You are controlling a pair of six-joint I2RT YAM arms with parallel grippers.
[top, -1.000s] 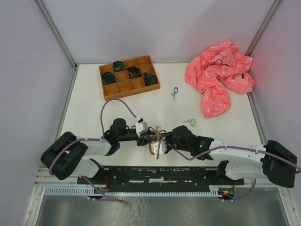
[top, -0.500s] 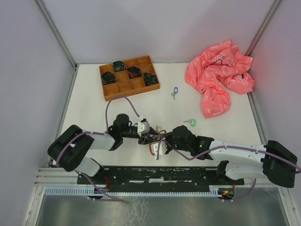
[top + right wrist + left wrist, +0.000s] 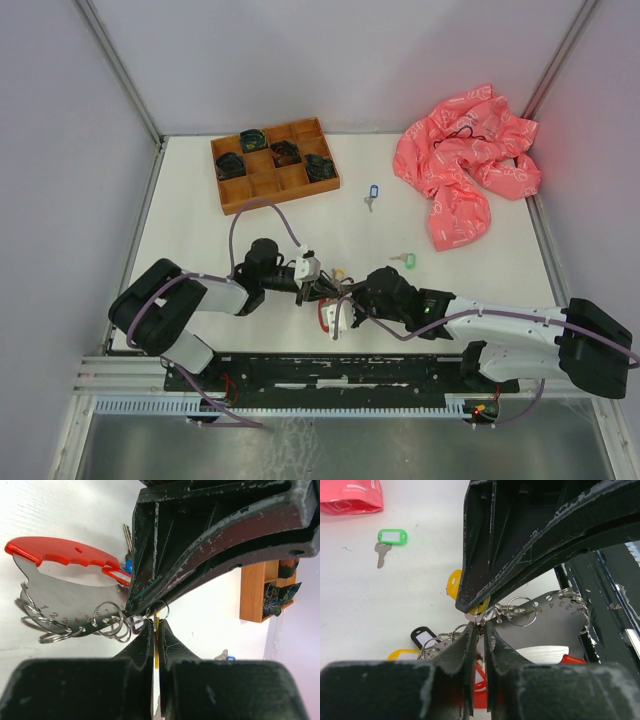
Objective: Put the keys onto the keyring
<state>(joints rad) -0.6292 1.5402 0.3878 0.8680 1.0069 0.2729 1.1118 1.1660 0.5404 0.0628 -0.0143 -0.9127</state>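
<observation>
Currently my left gripper (image 3: 480, 626) is pinched nearly closed on a small ring of the keyring (image 3: 55, 550), which sits where both arms meet. My right gripper (image 3: 156, 625) is clamped on the yellow-tagged key (image 3: 453, 584), tips touching that ring. Green-tagged key (image 3: 390, 536) lies well apart.

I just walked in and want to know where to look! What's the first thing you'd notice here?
The crumpled pink cloth in the far right corner jumps out first. Then, near the middle front, the left hand and the right hand, pinching a yellow key tag, meet tip to tip over the keyring, a bunch of rings with a red piece. At the back left sits a wooden tray with compartments.
</observation>
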